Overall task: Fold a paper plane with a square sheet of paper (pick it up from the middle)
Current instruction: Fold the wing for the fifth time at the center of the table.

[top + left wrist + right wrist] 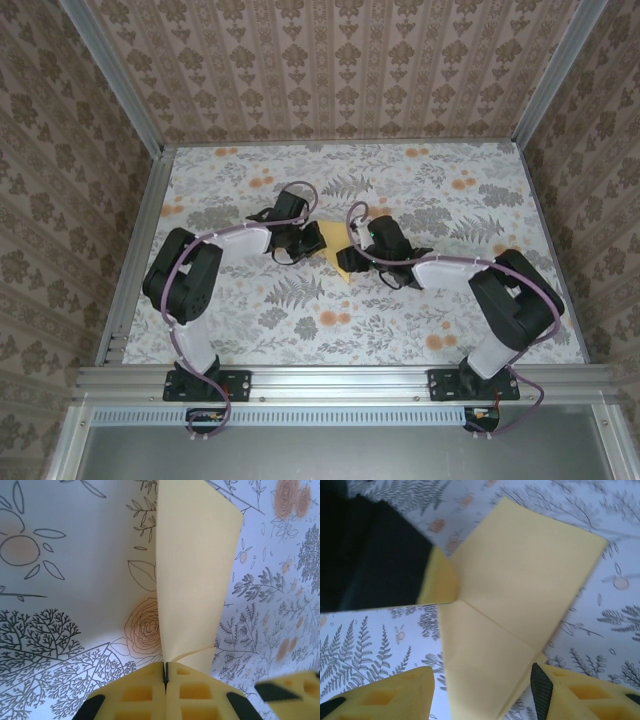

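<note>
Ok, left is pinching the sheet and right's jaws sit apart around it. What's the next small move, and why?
Probably ease the right gripper straight back off the square sheet of paper. Its jaws stand open either side of the creased flap, gripping nothing, while the left gripper is shut on the sheet's edge, so the sheet should stay put.

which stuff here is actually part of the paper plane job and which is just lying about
Part of the job: the creased yellow-orange paper sheet; the left claw, shut on it; the right claw, open astride the paper.

Just there: the grey floral tablecloth; the brown patterned walls; the aluminium frame rail.
</note>
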Tool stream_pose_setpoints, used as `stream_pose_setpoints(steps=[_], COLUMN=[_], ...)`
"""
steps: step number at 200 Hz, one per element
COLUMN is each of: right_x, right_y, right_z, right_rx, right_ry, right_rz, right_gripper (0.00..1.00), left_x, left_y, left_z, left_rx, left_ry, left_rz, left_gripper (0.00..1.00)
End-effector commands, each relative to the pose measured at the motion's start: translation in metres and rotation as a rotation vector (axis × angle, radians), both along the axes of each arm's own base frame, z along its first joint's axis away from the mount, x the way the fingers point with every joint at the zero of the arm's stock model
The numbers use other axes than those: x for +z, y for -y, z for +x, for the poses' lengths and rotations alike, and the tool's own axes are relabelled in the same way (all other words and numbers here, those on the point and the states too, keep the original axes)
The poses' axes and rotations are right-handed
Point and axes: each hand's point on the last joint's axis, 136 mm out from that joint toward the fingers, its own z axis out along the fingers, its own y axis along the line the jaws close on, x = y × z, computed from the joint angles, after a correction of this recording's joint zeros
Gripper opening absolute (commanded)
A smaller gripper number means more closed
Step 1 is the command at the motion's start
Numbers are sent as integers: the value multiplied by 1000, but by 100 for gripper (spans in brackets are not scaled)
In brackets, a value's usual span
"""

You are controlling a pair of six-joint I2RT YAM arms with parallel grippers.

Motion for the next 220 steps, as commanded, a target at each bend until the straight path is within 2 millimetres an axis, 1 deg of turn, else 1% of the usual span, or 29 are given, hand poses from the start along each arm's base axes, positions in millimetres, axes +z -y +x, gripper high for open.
stream_pose_setpoints(steps=[1,28,58,94,122,138,176,220], right_x=[13,6,-10,-19,-24,-26,-22,-26], right_y=[5,-9,-23,-34,-36,-35,-35,-39], right_z=[5,-3,-8,-2,4,7,14,19], right_rx=[0,52,88,88,71,53,24,21], right_ry=[215,301,354,380,392,403,436,446], right_rz=[-157,-228,-276,-304,-306,-312,-306,-314], right_gripper=[56,53,54,56,55,52,43,37], left_x=[16,17,22,26,29,29,27,26], left_y=[-1,1,1,1,1,1,0,-3], left_z=[1,-1,-1,-2,-2,-3,-4,-5], left_rx=[25,29,39,51,55,59,68,78], left_ry=[4,-3,-3,-6,-6,-11,-21,-28], left_rz=[10,5,-6,-18,-28,-29,-28,-27], left_gripper=[0,0,0,0,0,0,0,0])
